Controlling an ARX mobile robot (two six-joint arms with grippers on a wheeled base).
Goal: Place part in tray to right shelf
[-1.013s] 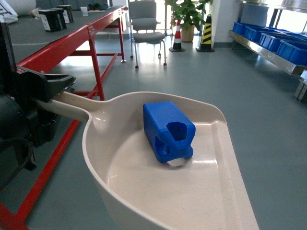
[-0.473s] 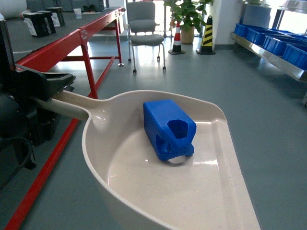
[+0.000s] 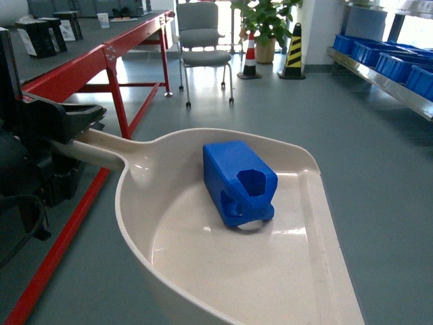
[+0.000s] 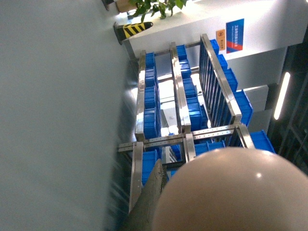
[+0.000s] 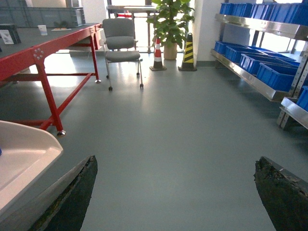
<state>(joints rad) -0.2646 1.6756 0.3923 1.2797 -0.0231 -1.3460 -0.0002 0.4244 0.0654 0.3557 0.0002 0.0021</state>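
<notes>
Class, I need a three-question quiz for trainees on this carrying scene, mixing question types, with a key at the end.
1. True or false: the blue part lies inside the tray.
2. Which end effector holds the tray's handle? A) left end effector B) right end effector C) both
3. Fill in: in the right wrist view, the right end effector holds ____.

Key:
1. True; it rests on the tray floor with its octagonal hole showing.
2. A; the left one is clamped on the handle at the left of the head view.
3. Nothing; its fingers stand wide apart over bare floor.
</notes>
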